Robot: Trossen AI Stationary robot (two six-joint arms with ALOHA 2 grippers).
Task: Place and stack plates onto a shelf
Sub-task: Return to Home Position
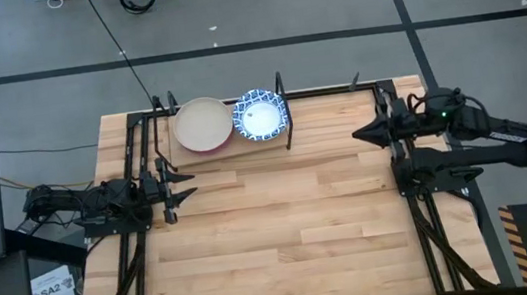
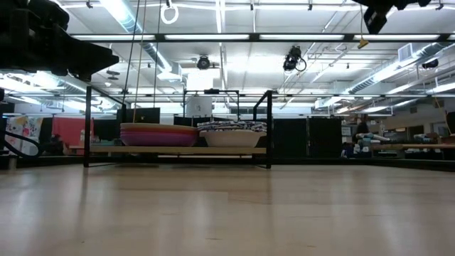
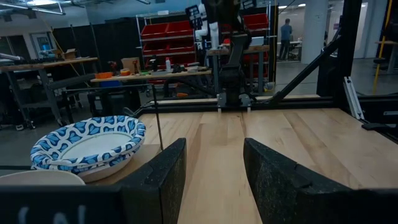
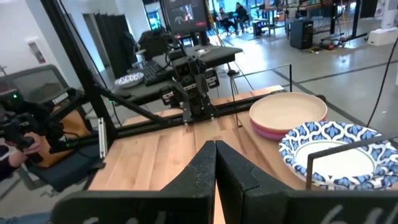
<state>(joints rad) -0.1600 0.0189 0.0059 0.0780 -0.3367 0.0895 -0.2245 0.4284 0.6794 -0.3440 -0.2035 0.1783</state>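
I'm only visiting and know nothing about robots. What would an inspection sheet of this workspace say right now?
Surface: light wooden table top, bare wood in front of the shelf.
Job's things: wooden-plank shelf in a black frame carries a beige-topped plate stack beside a blue-and-white patterned plate stack.
Clutter: nothing seen.
Grippers: left gripper open, empty; right gripper shut, empty; both away from the shelf.
Cables: thin black cable crosses the floor to the table.
Surroundings: grey floor with dark tape lines; a distant person in the room beyond.
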